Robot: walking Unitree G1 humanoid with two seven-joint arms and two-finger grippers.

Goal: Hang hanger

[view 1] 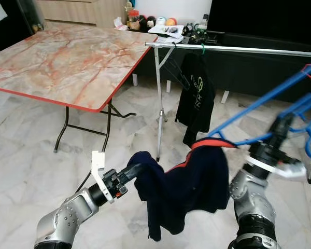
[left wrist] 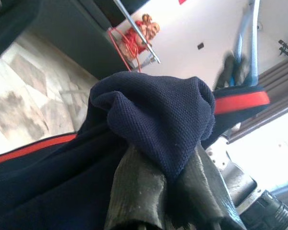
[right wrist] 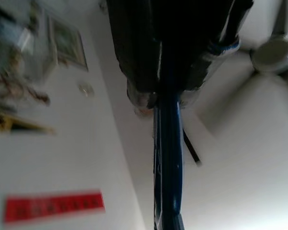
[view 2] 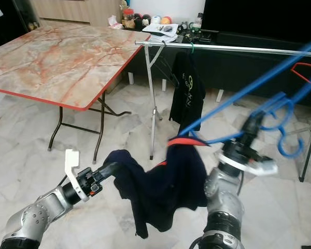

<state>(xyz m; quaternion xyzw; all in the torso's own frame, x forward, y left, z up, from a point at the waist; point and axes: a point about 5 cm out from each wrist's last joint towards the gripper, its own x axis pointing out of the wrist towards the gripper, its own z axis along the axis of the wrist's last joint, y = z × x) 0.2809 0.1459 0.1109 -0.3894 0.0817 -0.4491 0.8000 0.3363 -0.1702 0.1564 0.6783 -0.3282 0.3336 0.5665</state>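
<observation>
Held up at the right, near: blue hanger (view 1: 259, 101), light, stiff, springy, pinched by right gripper (view 1: 286, 126). Carrying a limp navy shirt (view 1: 189, 187), sleeve clamped by left gripper (view 1: 136, 169). Best held at the hook's neck. Beyond: clothes rail (view 1: 238, 49), black shirt (view 1: 196, 96) crowding its left end; marble table (view 1: 62, 57) far left.
</observation>
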